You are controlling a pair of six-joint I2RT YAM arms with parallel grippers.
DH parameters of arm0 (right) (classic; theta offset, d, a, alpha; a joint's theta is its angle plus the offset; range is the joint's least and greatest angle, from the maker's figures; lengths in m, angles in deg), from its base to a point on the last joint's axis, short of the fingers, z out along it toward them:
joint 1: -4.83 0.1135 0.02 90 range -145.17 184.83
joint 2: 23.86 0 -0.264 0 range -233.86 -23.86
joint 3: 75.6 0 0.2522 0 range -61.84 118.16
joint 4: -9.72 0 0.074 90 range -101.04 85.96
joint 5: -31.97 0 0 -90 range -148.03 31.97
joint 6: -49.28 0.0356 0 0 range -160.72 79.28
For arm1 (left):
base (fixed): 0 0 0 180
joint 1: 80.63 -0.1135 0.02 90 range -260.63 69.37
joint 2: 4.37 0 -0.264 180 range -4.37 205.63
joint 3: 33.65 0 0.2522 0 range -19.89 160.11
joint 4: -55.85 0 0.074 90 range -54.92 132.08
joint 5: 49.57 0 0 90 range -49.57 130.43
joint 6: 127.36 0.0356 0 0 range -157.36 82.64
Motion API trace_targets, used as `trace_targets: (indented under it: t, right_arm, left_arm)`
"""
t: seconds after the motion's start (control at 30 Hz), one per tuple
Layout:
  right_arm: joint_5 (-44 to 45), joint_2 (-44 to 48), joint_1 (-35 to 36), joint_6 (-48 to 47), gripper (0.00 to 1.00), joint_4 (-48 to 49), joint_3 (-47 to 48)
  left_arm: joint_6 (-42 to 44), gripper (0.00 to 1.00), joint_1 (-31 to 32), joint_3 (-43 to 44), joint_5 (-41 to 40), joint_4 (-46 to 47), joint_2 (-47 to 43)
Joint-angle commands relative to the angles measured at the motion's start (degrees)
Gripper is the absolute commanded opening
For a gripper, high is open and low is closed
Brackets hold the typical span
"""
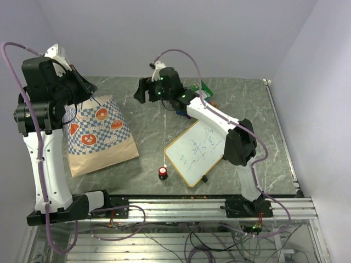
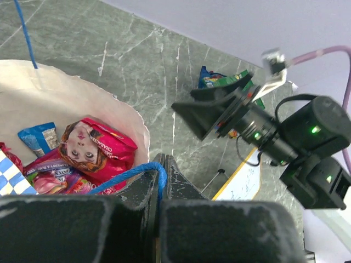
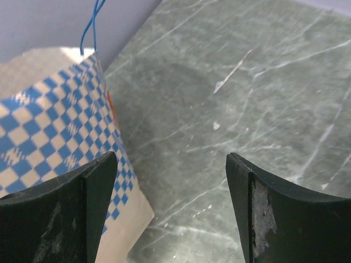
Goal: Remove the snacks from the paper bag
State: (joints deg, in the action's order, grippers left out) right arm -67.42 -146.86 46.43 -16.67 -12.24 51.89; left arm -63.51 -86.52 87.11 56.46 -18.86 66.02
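1. Left claw [image 2: 160,161] is pinching the bag's [image 2: 118,107] blue cord [image 2: 134,174], jaws closed tight, holding the mouth open.
2. Right claw [image 3: 171,161] is hovering wide open and empty beside the bag.
3. Snacks [image 2: 101,148] are sitting inside, so I'm guessing the next move is reaching in and grabbing one.

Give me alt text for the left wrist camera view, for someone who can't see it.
The left claw is shut on the thin blue cord handle of a cream paper bag, whose open mouth shows crinkly foil snack packets, red-pink and blue among them. Beyond, the right claw hangs open over the green marbled table.
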Motion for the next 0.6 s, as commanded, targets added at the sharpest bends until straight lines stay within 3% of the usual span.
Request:
trace_targets:
  t: [0.0,0.27,0.57]
  right_arm:
    - [3.73,1.15,3.85,-7.69,0.79,-3.53,-2.70]
    - [5.88,5.56,8.87,-14.43,0.75,-2.28,-13.10]
    - [1.27,8.71,16.60,-16.37,0.76,1.15,-15.62]
  left_arm:
    - [-2.16,0.07,0.35,3.43,-0.60,2.00,0.21]
    - [-1.90,0.07,0.33,5.77,0.24,2.65,1.84]
    - [-2.23,0.07,0.35,7.66,0.99,4.38,3.20]
